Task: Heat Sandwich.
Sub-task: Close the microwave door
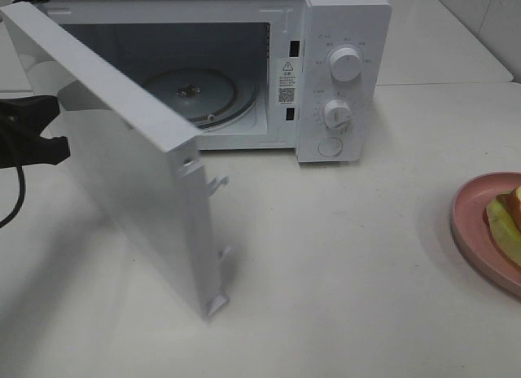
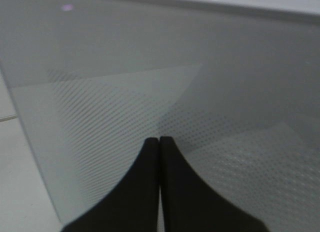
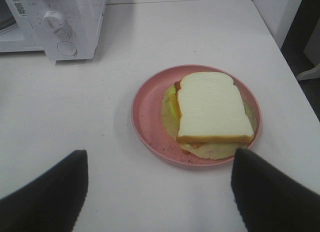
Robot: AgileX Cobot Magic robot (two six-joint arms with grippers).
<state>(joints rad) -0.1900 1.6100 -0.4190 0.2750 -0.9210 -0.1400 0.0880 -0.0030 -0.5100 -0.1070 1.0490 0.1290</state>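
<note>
Item 1, sandwich (image 3: 214,109): lain flat on a pink plate (image 3: 147,117), white bread slice uppermost, yellow-green and orange-red layers showing at the edges. In the right wrist view its long axis is seen to run from the near rim of the plate toward the far rim, the rounded crust end pointed away from the camera, roughly toward the back of the surface (image 1: 326,256). In the high view only an edge of it (image 1: 506,219) is seen, at the right margin.

Item 2, plate: set on the surface, right of the microwave (image 1: 338,76) and well apart from it.

Item 3, microwave: door (image 1: 130,174) swung wide open; glass turntable (image 1: 191,93) visible inside, nothing on it.

Item 4, right pincer (image 3: 160,192): fingers spread wide, nothing held, poised near the plate without touching it.

Item 5, left pincer (image 2: 159,157): fingers pressed together, nothing gripped, tips placed at the door's dotted glass; whether contact is made cannot be told.
</note>
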